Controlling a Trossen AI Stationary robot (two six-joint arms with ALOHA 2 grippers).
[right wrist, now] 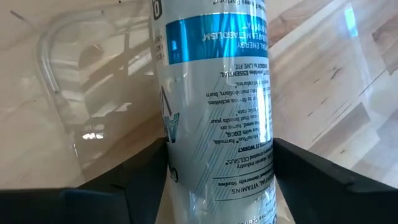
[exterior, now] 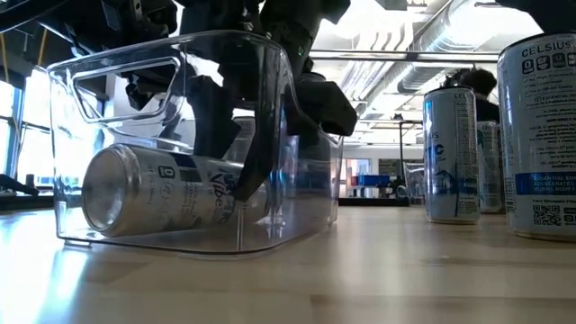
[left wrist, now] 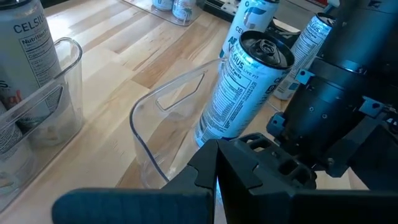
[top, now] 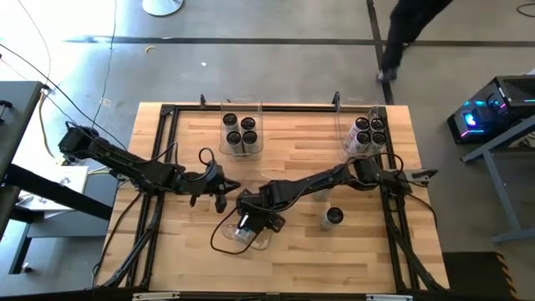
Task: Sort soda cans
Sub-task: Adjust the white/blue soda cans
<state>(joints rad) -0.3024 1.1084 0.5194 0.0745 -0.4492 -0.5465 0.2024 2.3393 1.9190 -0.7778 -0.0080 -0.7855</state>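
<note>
Grey concrete floor [top: 276, 21], exposed ceiling ducts [exterior: 450, 40], bright windows [exterior: 9, 108]

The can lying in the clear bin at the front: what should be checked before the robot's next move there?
1. The can rests on its side on the floor of the near bin: ok.
2. The right gripper is down in that bin, lined up around the can: ok.
3. Firm hold on it: cannot tell.
4. The left gripper is shut and empty, beside the bin, not in it: ok.
5. The loose upright can stands outside the bin, away from the right gripper: ok.
</note>
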